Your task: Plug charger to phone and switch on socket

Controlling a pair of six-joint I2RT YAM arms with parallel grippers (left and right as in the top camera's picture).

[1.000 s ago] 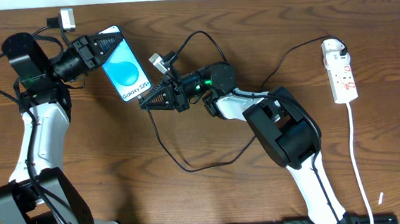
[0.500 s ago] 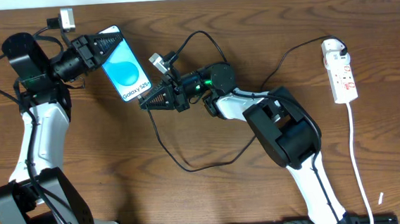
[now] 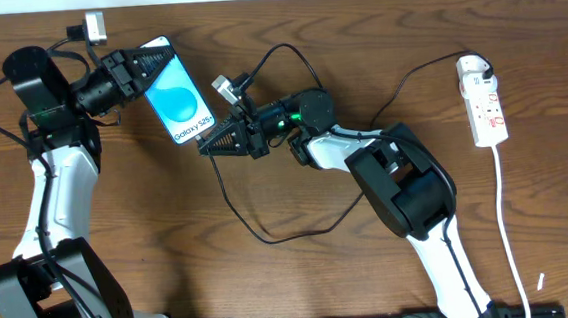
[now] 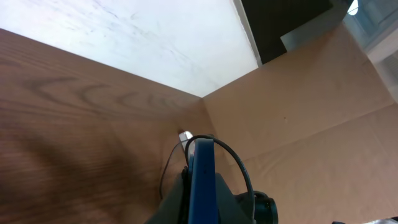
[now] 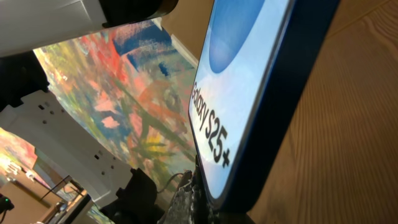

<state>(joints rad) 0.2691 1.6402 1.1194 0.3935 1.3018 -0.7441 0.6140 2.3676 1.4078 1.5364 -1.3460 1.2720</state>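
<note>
The phone (image 3: 177, 94), with its blue screen lit, is tilted off the table, and my left gripper (image 3: 152, 63) is shut on its upper end. Seen from the left wrist, the phone (image 4: 202, 168) stands edge-on between the jaws. My right gripper (image 3: 207, 147) is shut at the phone's lower end, with the thin black charger (image 3: 243, 217) running into its tips. The plug tip itself is hidden. In the right wrist view the phone (image 5: 249, 81) looms large, its bottom edge right against my right gripper (image 5: 208, 202). The white socket (image 3: 485, 100) lies flat at the far right.
The charger cable loops across the wooden table (image 3: 169, 237) below my right arm and arcs back toward the socket's top end. A white cord (image 3: 511, 233) runs from the socket down to the table's front edge.
</note>
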